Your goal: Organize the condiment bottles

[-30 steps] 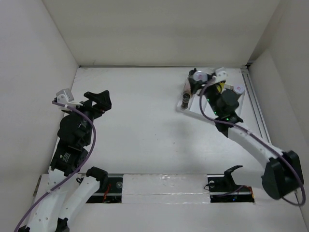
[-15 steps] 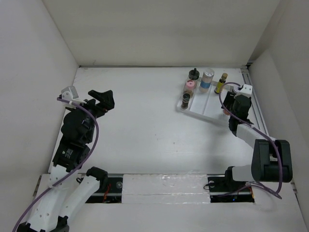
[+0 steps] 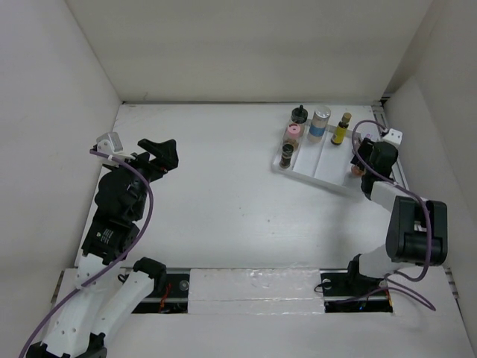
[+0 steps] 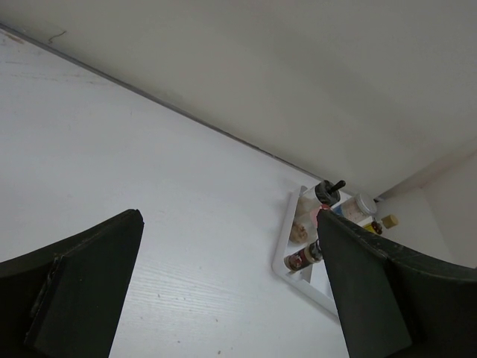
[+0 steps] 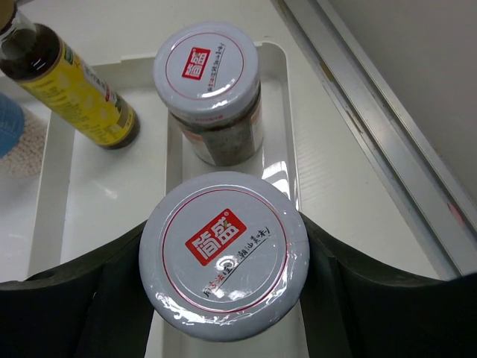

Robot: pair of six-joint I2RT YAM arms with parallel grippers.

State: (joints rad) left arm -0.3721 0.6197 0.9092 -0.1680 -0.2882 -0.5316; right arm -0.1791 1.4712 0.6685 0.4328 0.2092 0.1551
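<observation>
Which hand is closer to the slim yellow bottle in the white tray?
Right. The right hand grips a white-lidded jar in the white tray, one compartment over from the slim yellow bottle; the left hand hangs open far across the table.

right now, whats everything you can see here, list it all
table: one, white, under everything
tray: one, white, divided, far right of table
black-capped bottle: one, pale, tray's far left end
silver-lidded jar: one, blue label, far end, middle
yellow bottle: one, slim, far end, right of the silver-lidded jar
pink-lidded jar: one, left side of tray
small dark bottle: one, tray's near left corner
far red-marked jar: one, white lid, right compartment
near red-marked jar: one, white lid, over right compartment
left pincer: one, black, open, holding nothing, left of table
right pincer: one, black, gripping near red-marked jar
</observation>
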